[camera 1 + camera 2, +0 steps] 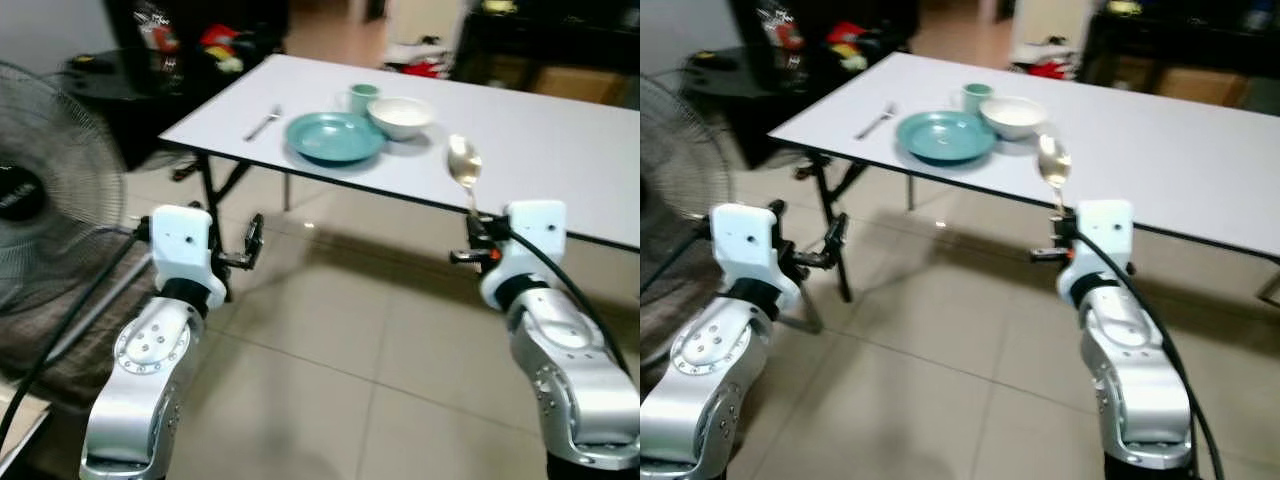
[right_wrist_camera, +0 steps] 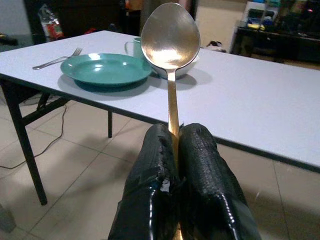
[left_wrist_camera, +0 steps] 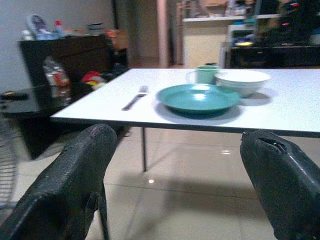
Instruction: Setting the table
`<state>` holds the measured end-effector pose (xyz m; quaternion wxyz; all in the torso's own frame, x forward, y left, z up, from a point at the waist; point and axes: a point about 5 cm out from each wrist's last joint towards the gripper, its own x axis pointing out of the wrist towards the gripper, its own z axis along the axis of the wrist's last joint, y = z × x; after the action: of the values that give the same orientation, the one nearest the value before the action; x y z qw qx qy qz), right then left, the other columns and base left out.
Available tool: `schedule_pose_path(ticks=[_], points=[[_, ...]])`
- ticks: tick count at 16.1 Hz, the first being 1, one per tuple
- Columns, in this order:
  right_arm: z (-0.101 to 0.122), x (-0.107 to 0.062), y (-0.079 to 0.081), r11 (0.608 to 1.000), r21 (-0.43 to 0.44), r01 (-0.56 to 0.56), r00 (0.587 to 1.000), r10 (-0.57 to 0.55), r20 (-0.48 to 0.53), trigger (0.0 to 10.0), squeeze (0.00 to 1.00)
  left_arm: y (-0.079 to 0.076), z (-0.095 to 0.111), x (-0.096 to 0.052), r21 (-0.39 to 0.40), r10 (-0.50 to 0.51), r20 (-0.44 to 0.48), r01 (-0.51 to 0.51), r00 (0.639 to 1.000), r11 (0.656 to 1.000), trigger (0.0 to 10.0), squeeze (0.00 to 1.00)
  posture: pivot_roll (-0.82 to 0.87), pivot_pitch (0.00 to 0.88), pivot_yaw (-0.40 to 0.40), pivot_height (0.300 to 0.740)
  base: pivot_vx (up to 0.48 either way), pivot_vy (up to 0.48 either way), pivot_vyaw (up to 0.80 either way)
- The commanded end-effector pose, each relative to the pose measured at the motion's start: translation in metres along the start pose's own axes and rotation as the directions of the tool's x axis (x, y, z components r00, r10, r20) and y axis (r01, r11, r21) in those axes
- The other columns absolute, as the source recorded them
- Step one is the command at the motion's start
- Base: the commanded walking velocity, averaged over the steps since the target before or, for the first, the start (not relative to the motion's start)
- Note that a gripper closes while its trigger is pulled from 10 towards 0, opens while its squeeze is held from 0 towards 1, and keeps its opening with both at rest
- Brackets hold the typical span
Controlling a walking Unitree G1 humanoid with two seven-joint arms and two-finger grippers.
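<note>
White table point(image 1: 560, 150) on a tiled floor point(image 1: 330, 380) stands ahead of both grippers, bearing teal plate point(image 1: 335, 136), bowl point(image 1: 401, 116), cup point(image 1: 363, 97), fork point(image 1: 264, 123). Right gripper point(image 2: 176, 150) is clamped on an upright spoon point(image 2: 170, 37); left gripper point(image 3: 175, 185) is spread, holding nothing.

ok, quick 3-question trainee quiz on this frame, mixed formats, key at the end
1. True or false: the right hand is shut on the spoon, bowl end up.
2. Multiple choice. The fork lies on the white table:
A) in the white bowl
B) on the robot's left of the teal plate
C) between the plate and the table's near edge
3. Fill in: the left hand is ____ and holds nothing.

Key
1. True; it stands short of the table, over the floor.
2. B; the green cup stands behind the plate, beside the bowl.
3. open
</note>
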<state>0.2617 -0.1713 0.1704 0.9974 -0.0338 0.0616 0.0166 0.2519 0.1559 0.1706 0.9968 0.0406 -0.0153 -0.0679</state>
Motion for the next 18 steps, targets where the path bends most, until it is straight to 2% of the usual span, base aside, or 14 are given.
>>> schedule_pose_path(ticks=[1,5,12,16,18], points=[[0.005,0.0,0.008,0.999,0.01,-0.032,0.999,0.032,0.019,10.0,0.0,0.008,-0.002,-0.001,0.011,0.019,-0.017,-0.019,1.0,1.0,10.0,0.0,0.0,0.0,-0.012,0.74,0.281,0.0,0.0],[0.002,0.007,0.01,0.999,0.014,-0.035,0.999,0.035,0.009,10.0,0.0,0.011,0.001,0.003,0.018,0.024,-0.011,-0.023,1.0,1.0,10.0,0.0,0.01,0.0,-0.018,0.74,0.287,0.0,0.0],[-0.004,0.009,0.012,0.998,0.038,-0.048,0.999,0.049,-0.022,10.0,0.0,0.013,-0.001,-0.001,0.015,0.023,-0.02,-0.023,1.0,1.0,10.0,0.0,0.02,0.0,-0.021,0.74,0.314,0.0,0.0],[-0.006,0.009,0.02,0.993,0.036,-0.113,0.993,0.115,-0.035,10.0,0.0,0.017,-0.002,-0.004,0.017,0.026,-0.027,-0.025,0.999,1.0,10.0,0.0,0.02,0.0,-0.009,0.74,0.315,0.0,-0.73],[-0.008,0.008,0.022,0.992,0.02,-0.127,0.991,0.128,-0.043,10.0,0.0,0.018,-0.002,-0.003,0.019,0.019,-0.028,-0.019,0.999,1.0,10.0,0.0,0.02,0.0,0.003,0.74,0.317,0.0,0.0]])
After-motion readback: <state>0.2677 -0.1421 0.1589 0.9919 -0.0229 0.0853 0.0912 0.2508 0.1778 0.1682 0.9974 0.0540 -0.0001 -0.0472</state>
